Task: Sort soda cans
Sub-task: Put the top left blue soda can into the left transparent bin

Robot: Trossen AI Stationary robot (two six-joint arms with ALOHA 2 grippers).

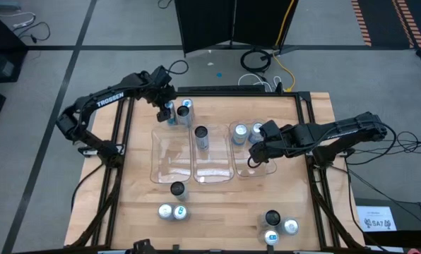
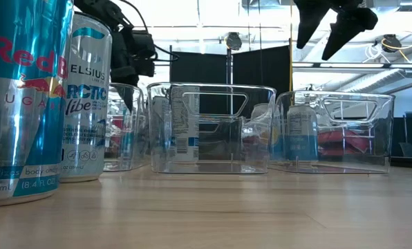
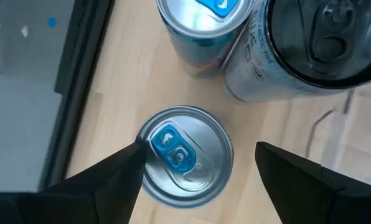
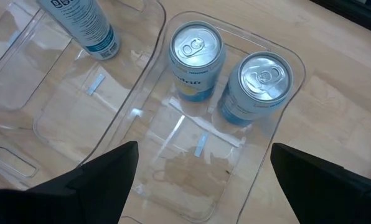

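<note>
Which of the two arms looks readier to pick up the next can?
Probably the left: the left gripper hangs open directly over a blue-tabbed can. The right gripper is open above its tray, holding nothing.

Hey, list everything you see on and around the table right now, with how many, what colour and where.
table: one, light wood, under everything
trays: three, clear plastic, side by side mid-table
back-left cans: three, two silver with blue tabs and one dark-topped, on the table behind the left tray
middle-tray can: one, dark-topped, standing at the tray's back end
right-tray cans: two, plain silver tops, side by side at the tray's back end
front-left cans: three, one dark-topped, two lighter-topped, on the table
front-right cans: three, one dark-topped, two lighter-topped, on the table
cables: black and yellow, on the floor behind the table
left gripper: open, straddling a blue-tabbed back-left can
right gripper: open, empty, above the right tray
</note>
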